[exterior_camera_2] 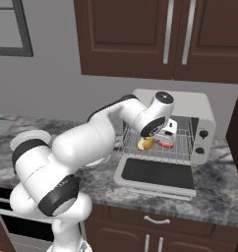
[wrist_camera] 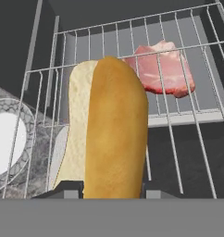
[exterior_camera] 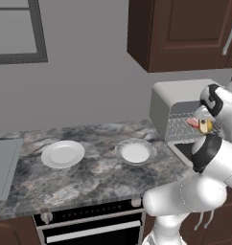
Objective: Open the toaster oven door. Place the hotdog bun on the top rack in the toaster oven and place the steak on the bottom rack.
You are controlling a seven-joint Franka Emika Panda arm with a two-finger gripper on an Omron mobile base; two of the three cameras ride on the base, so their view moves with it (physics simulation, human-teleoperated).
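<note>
The light grey toaster oven [exterior_camera_2: 202,106] stands on the counter with its door [exterior_camera_2: 158,173] folded down flat. My gripper [wrist_camera: 111,190] is shut on the hotdog bun [wrist_camera: 111,129], golden with a pale cut side, and holds it just over the front of the top rack [wrist_camera: 53,68]. In the right base view the bun [exterior_camera_2: 145,143] hangs at the oven mouth below my hand. The pink steak [wrist_camera: 160,69] lies deeper inside, seen through the top rack's wires, so it sits on a lower level. The steak [exterior_camera: 192,123] and bun [exterior_camera: 204,126] also show past my arm.
Two empty white plates [exterior_camera: 63,153] [exterior_camera: 135,152] sit on the marble counter left of the toaster oven. A black built-in oven [exterior_camera: 89,229] is below the counter edge. Dark wood cabinets [exterior_camera_2: 155,34] hang above the toaster oven.
</note>
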